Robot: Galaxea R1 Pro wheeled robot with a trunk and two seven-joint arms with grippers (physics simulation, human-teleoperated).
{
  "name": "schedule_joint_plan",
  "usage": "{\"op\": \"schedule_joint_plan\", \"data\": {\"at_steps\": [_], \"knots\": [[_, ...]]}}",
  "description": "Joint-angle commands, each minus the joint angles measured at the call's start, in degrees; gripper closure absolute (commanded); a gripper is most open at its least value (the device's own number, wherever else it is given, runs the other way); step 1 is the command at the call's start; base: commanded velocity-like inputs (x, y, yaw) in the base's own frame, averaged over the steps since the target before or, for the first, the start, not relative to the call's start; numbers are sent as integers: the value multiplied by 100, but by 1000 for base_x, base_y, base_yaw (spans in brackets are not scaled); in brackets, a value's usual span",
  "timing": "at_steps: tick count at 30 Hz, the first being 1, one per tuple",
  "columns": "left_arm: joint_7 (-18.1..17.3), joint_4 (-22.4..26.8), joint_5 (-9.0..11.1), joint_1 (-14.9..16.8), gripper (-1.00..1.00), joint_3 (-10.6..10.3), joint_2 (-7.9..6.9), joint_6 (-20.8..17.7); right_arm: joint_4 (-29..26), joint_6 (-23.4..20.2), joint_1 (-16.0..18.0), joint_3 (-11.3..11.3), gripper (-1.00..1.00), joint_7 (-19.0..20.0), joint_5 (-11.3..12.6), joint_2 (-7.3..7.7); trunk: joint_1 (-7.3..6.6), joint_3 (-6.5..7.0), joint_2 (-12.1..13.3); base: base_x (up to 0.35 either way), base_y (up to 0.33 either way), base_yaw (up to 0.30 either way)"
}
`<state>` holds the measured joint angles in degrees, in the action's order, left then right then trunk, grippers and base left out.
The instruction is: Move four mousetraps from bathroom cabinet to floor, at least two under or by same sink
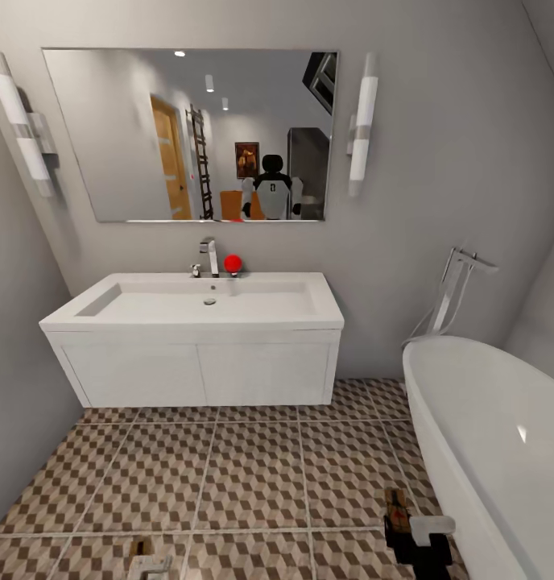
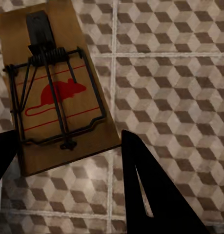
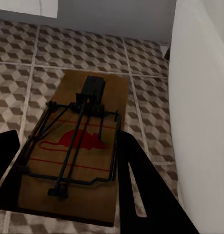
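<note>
A small flat tan-wood mousetrap (image 2: 55, 87) with a red mouse picture and dark wire sits between the two black fingers of the left gripper (image 2: 68, 161), which are pressed on its sides above the brown-and-beige cube-patterned tile floor (image 2: 170, 73). A second wooden mousetrap (image 3: 75, 151) is pinched the same way in the right gripper (image 3: 63, 165), near the white oval bathtub (image 1: 502, 451). Ahead stands the white rectangular sink (image 1: 188, 310) under a wide wall mirror (image 1: 188, 133).
</note>
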<state>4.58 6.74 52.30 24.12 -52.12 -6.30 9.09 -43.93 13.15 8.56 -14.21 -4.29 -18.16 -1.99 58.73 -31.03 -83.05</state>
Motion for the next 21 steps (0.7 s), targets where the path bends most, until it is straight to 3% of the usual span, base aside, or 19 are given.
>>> {"op": "schedule_joint_plan", "data": {"at_steps": [1, 4, 5, 7, 8, 10, 12, 16, 17, 21], "knots": [[442, 347, 9, 30, 100, -40, -74, -223, -123, -162, 101, 59, 100, -11, -58, -28, 0, -6, -3, 0, 0, 0], [1099, 1205, 9, 172, 100, 46, -271, -966, -250, -554, 439, 164, 100, -6, -51, -66, 0, -6, -3, 0, 0, 0], [1168, 1349, 9, 198, 100, 96, -305, -1118, -262, -631, 502, 175, 100, -5, -50, -73, 0, -6, -3, 0, 0, 0], [1329, 1770, -8, 277, 100, 485, -391, -1612, -290, -889, 712, 200, 100, -3, -49, -92, 0, -6, -3, 0, 0, 0], [1349, 1837, -17, 291, 100, 616, -403, -1696, -294, -932, 760, 203, 100, -3, -48, -95, 0, -6, -3, 0, 0, 0], [1396, 1989, -48, 324, 100, 1107, -435, -1896, -304, -1036, 934, 214, 100, -2, -48, -123, 0, -6, -3, 0, 0, 0], [1404, 2031, -67, 336, 100, 1307, -479, -1957, -311, -1051, 1004, 220, 100, 0, -48, -146, 0, -6, -3, 0, 0, 0], [1356, 2062, -216, 345, 100, 1444, -525, -1959, -349, -790, 1058, 240, 100, 2, -55, -179, 0, -6, -3, 0, 0, 0], [1312, 2086, -366, 346, 100, 1460, -543, -1937, -368, -600, 1065, 246, 100, -11, -56, -194, 0, -6, -3, 0, 0, 0], [1034, 2114, -642, 347, 100, 1476, -553, -1863, -378, -398, 1071, 251, 100, -29, -61, -273, 0, -6, -3, 0, 0, 0]]}}
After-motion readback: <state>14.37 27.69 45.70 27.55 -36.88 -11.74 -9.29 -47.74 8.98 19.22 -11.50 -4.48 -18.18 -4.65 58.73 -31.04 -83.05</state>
